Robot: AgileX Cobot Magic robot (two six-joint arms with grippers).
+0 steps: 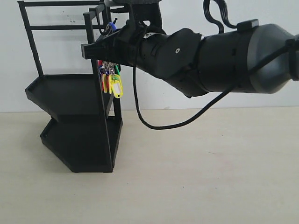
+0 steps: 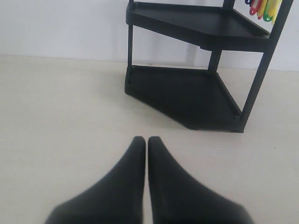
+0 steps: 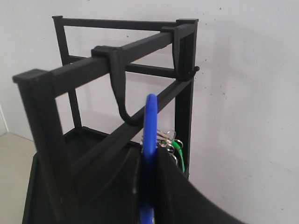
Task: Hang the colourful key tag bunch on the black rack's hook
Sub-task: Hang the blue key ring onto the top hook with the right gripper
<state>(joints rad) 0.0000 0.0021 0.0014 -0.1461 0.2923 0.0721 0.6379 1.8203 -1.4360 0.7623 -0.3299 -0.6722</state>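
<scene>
Pale table [image 1: 196, 186] filled the near ground, bare of any task thing. At the left stood the rack [image 1: 70, 93], backed against the wall, both trays empty. Left gripper [image 2: 145, 142] sat low over the table on the near side of the rack, its jaws pressed together with nothing between them, well apart from the work.

High at the rack's right end, the bunch [image 1: 112, 83] dangled beside the near right upright, tags hanging free below the top rail. Its blue loop [image 3: 150, 135] stood upright, pinched between the closed fingers of the right gripper [image 3: 148, 163], which reached in from the right at rail height. The loop's top rose just beside the curl of the hook [image 3: 122, 100]; whether it had passed over the tip could not be told, since the loop hid that point.

By my reading, the hanging step itself was in hand. Next would call for a small shift to bring the loop over the tip, a slight drop to seat it, then opening the jaws and backing out rightward without snagging the tags.
</scene>
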